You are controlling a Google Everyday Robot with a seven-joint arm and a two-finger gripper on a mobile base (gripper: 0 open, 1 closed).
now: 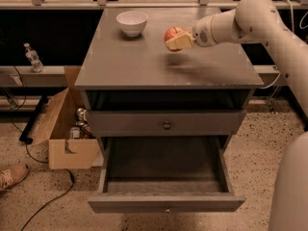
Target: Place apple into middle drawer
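The red apple (172, 34) with yellowish patches is held in my gripper (176, 40), which is shut on it above the grey cabinet's top (144, 61), right of centre. The apple is lifted clear of the surface and casts a shadow to its lower right. My white arm (240, 20) reaches in from the right. The middle drawer (163, 177) is pulled open at the bottom of the cabinet, its dark grey interior empty, with a small knob on its front.
A white bowl (132, 22) stands at the back left of the cabinet top. A closed drawer with a round knob (166, 125) sits above the open one. A cardboard box (67, 129) stands on the floor at the left, with a shoe (12, 176) and a cable nearby.
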